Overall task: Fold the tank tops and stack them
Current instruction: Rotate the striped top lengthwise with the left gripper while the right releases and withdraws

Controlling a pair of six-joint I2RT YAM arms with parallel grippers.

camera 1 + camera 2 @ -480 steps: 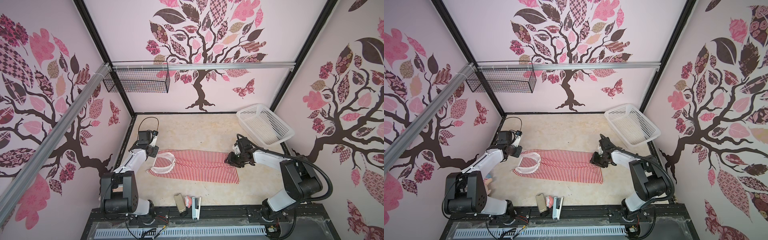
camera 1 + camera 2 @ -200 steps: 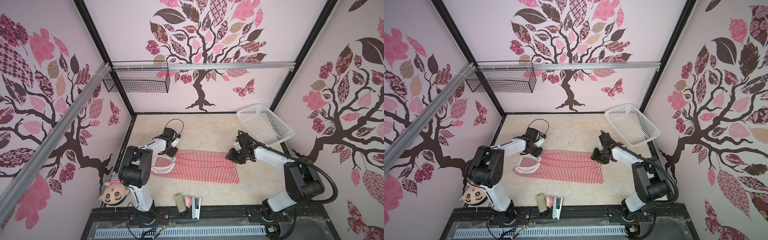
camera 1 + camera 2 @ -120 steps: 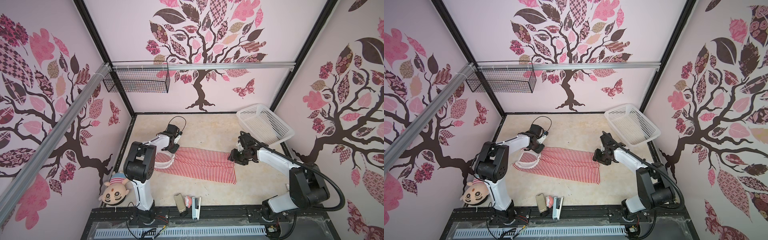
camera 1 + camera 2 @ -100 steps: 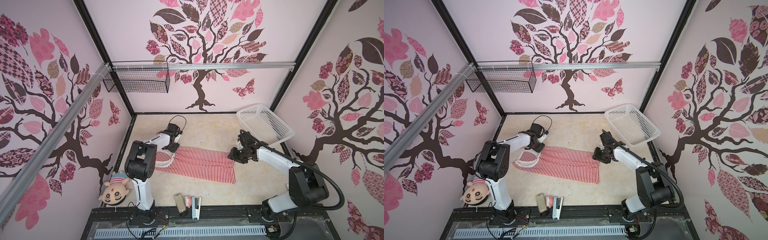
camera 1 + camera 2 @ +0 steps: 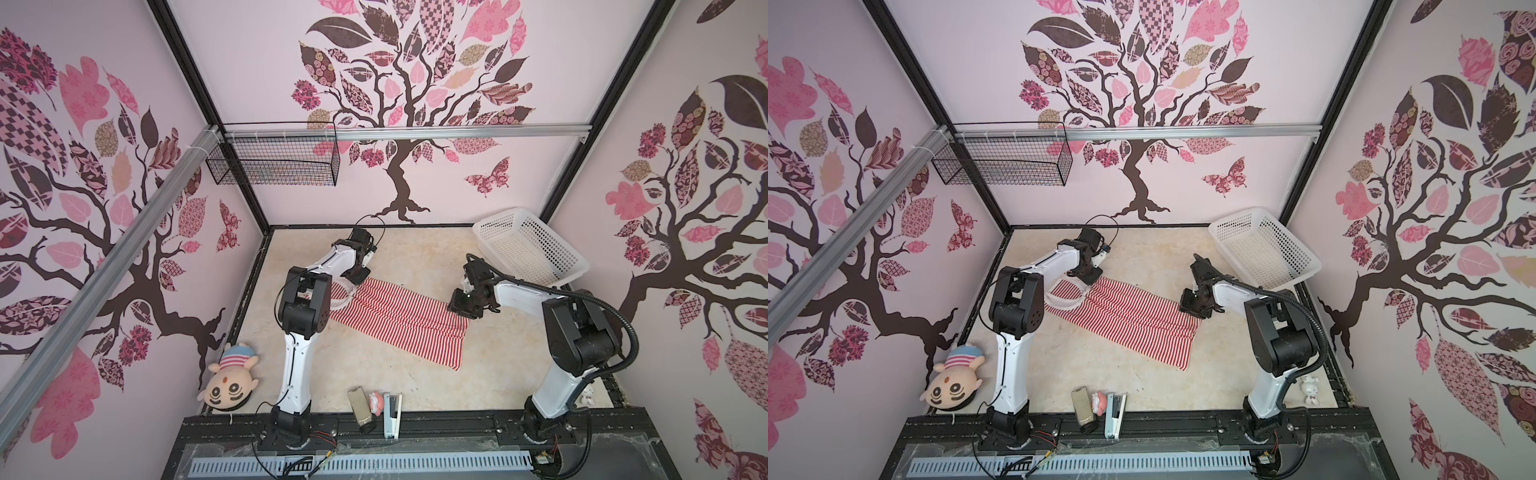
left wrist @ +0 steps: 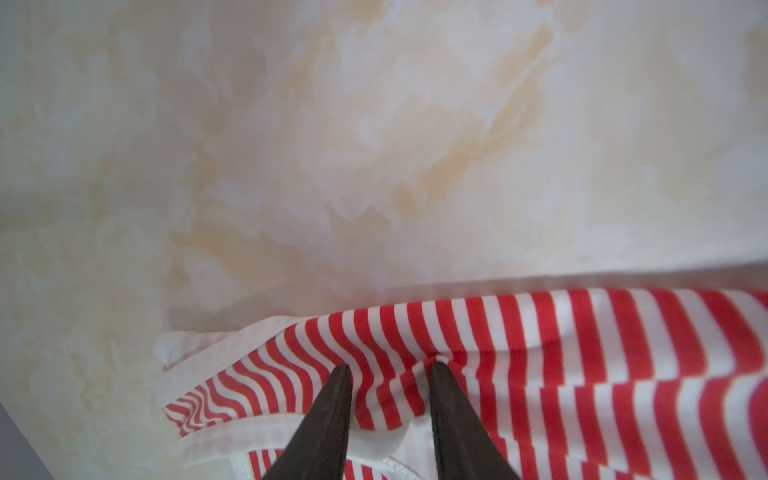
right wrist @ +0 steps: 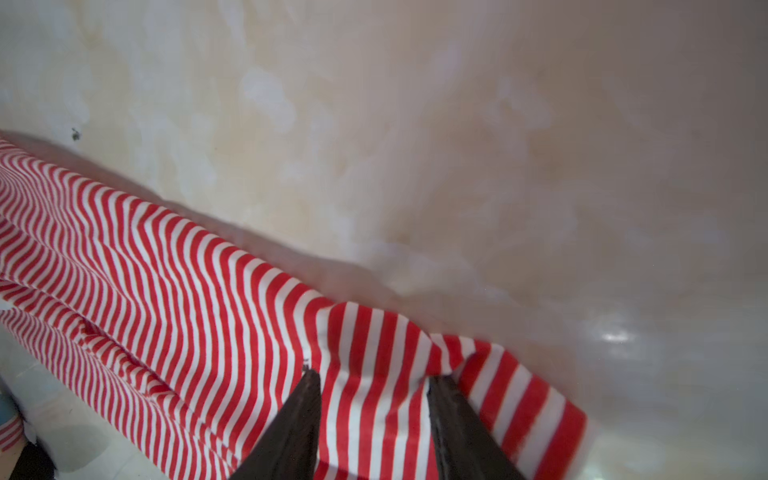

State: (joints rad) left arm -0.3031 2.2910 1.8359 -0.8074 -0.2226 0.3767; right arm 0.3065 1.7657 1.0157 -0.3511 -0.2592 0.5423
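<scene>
Left pincer pinching tank top at neck end; right pincer pinching hem corner; rest flat on bench

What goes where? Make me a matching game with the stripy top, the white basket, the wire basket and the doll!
1 red-and-white striped cloth tank top
2 white plastic mesh basket
3 black wire basket
4 plush doll with striped hat

A hanging on the rail
B against the left wall
C spread out on the table
D far right corner

Pairs: 1-C, 2-D, 3-A, 4-B
</scene>
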